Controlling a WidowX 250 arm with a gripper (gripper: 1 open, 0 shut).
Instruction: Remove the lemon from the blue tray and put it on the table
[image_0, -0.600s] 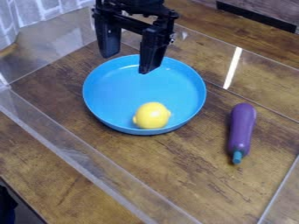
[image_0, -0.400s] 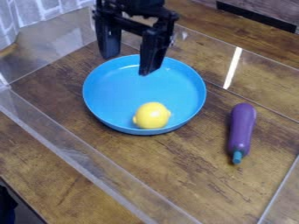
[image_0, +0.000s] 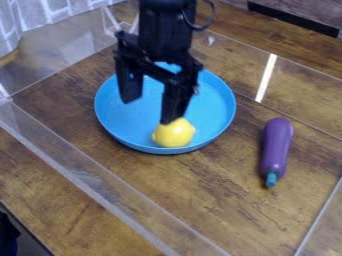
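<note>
Since a moment ago the gripper (image_0: 151, 103) has swung from the far rim of the tray toward its near side and dropped lower, so it now hangs over the lemon.

Largest in view is the table (image_0: 174, 205), dark brown planks with glossy reflections and clear plastic panels along its edges. On it sits the blue tray (image_0: 118, 115), a wide, round, shallow dish with a raised rim. To its right, well apart, a purple eggplant (image_0: 275, 150) lies on the wood.

The black gripper points down with its two fingers spread wide and nothing held between them. One finger stands just above the lemon and partly hides it.

The lemon (image_0: 174, 135) is small, bright yellow, smooth and roundish, resting inside the tray near the front edge.

This looks like the approach step, before any grasp. Next the fingers likely need to straddle the lemon, sink lower, then close.
</note>
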